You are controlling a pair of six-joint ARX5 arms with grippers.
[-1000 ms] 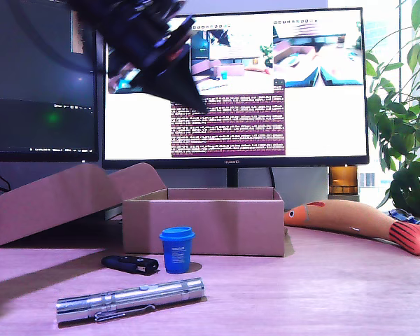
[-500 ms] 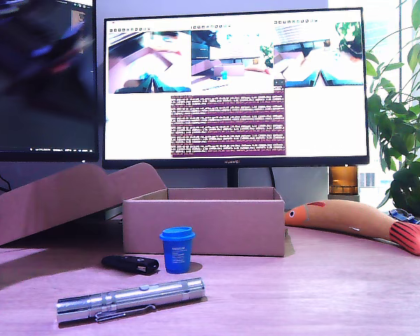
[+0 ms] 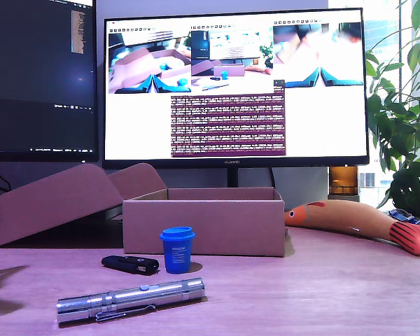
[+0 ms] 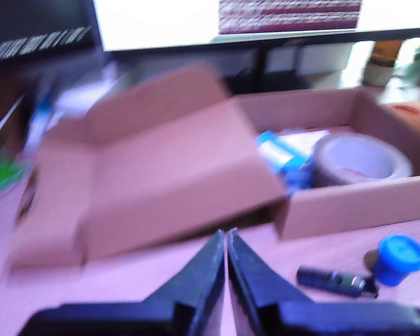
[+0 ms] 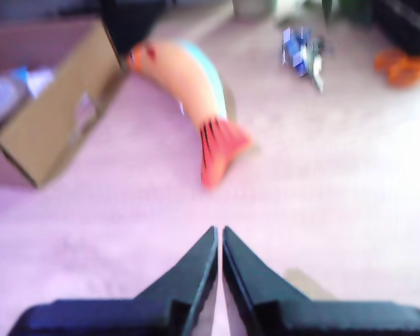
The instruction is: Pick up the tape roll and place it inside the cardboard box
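In the exterior view, the low brown cardboard box [image 3: 206, 225] stood behind a small blue cup [image 3: 176, 249], no arms showing. In the first wrist view, my first gripper [image 4: 226, 241] was pressed together and empty, with the wide pale grey tape roll [image 4: 360, 159] ahead inside the box [image 4: 350, 203]. In the second wrist view, my second gripper [image 5: 219, 238] was likewise together, with an orange toy fish [image 5: 196, 98] ahead.

Pale wood-grain worktop [image 3: 322, 294], pinkish cast. Behind it, two monitors: lit white HUAWEI monitor [image 3: 234, 84], dark monitor [image 3: 38, 77] at exterior view's left. Leafy potted plant [image 3: 402, 119] at exterior view's right, bright daylight behind it.
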